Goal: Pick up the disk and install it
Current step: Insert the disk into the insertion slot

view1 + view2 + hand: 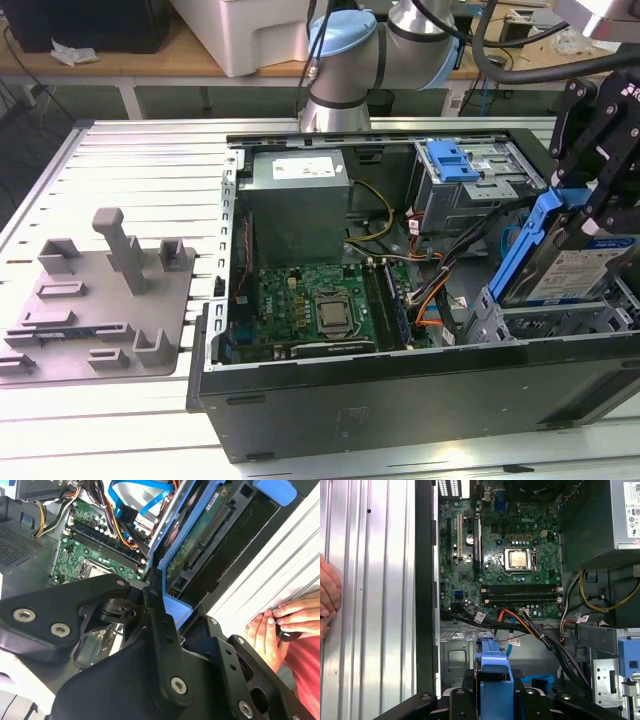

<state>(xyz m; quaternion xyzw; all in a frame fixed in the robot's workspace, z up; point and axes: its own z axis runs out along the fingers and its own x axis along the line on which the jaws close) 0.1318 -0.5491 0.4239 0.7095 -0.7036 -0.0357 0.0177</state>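
Now, past the grey fixture plate [100,300] and open computer case [400,400], the gripper [585,205] is opening around the disk [580,275], tilted over the drive bay [560,325] at the exterior view's right. Insertion seems in hand; seating it likely demands levelling.

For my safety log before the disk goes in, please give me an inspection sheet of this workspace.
Surface: ribbed metal table, open case on it.
Job's things: disk, tilted, over the bay at the exterior view's right.
Clutter: grey tray beside the case.
Grippers: the gripper is opening around the disk's blue carrier.
Cables: cables run loose inside the case, near the bay.
Surroundings: a hand on the table beside the case; bench behind.
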